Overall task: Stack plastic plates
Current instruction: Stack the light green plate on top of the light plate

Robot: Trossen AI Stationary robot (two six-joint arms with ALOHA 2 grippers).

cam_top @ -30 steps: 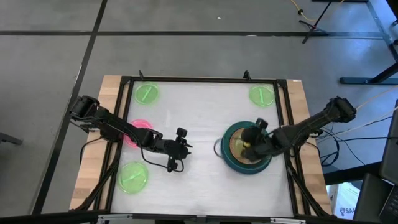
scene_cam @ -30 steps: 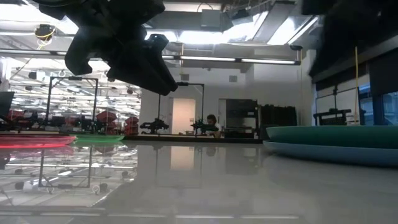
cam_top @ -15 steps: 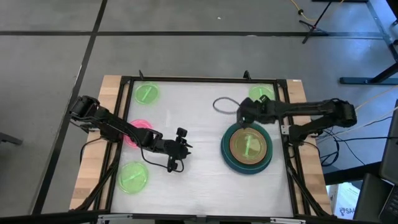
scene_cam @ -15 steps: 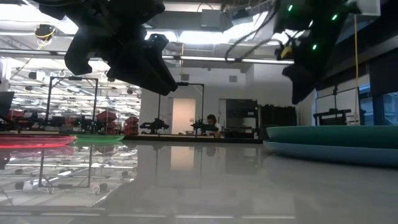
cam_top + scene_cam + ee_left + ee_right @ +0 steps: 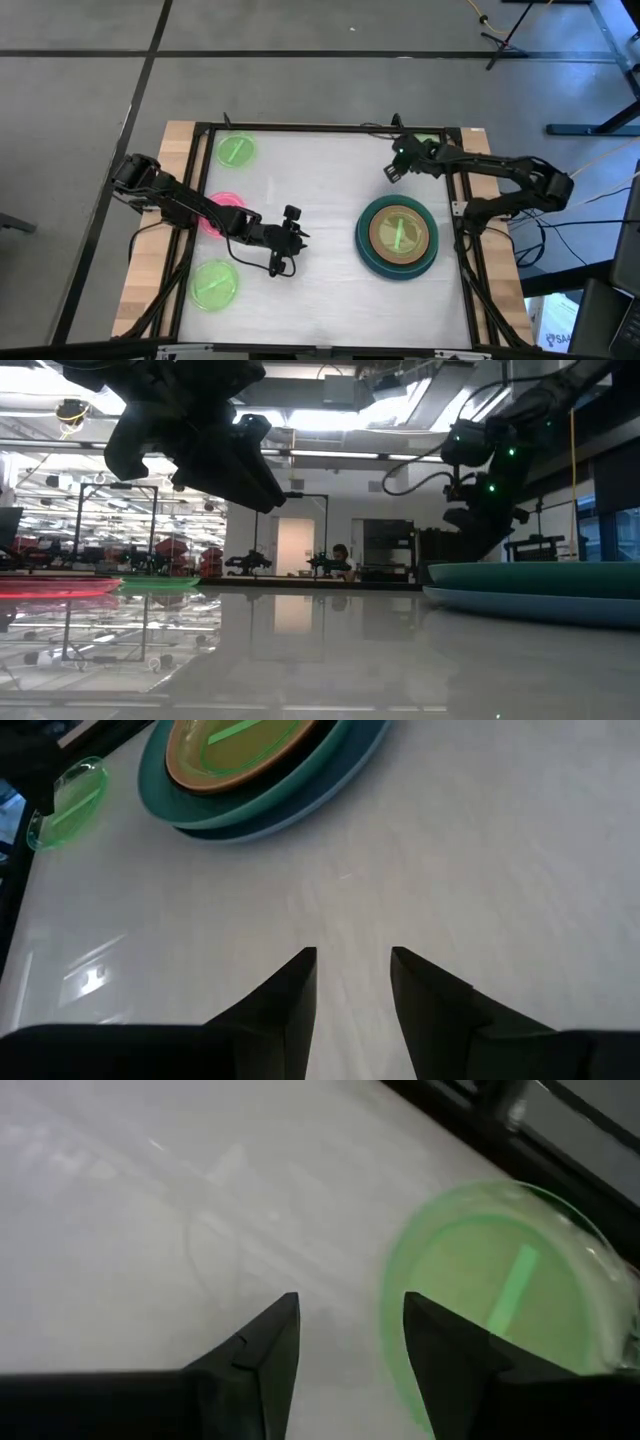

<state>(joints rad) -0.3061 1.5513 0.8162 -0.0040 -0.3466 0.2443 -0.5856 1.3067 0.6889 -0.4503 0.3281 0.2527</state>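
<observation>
A robotics lab: framed test table [image 5: 330,280], equipment benches [image 5: 150,565] behind.

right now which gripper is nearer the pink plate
Left. The left gripper hangs just beside the pink plate; the right gripper is across the table.

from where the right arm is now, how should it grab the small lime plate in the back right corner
Judging by its pose, take the small lime plate by its raised rim, on the edge facing the table centre. It lies flat, so only the thin lip gives purchase. The right hand hovers open just beside that edge; the black frame crowds the far side. The left hand waits at mid-table.
</observation>
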